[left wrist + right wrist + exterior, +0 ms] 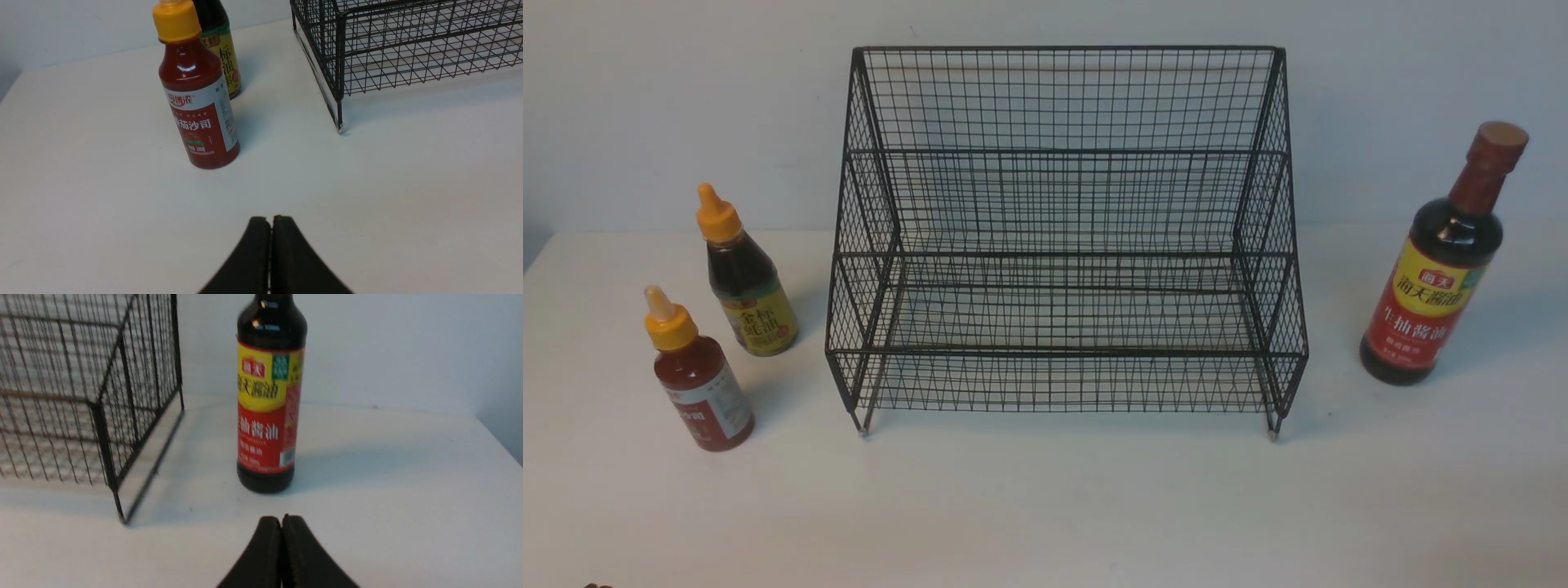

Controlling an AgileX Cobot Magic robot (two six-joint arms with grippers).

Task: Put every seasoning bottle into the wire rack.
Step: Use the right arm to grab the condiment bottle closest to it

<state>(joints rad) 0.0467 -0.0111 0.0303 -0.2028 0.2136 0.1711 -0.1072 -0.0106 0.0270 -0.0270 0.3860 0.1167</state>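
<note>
Rack (1066, 152) sits rear-centre on tabletop (1045, 506). Red bottle (701, 390) and dark bottle (745, 286) stand near left edge, seemingly apart; tall bottle (1437, 286) near right edge. Left gripper (271, 223), right gripper (282, 523): closed, empty.

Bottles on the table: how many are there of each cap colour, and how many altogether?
Yellow cap: 2, the red-sauce bottle and the dark bottle with yellow label.
Brown cap: 1, the tall dark bottle.
Total: 3, all standing outside the wire rack.

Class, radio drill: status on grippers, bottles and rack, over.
Left gripper, right gripper shut, empty. Red-sauce bottle, small dark bottle, tall bottle outside wire rack. Nothing blocking.
</note>
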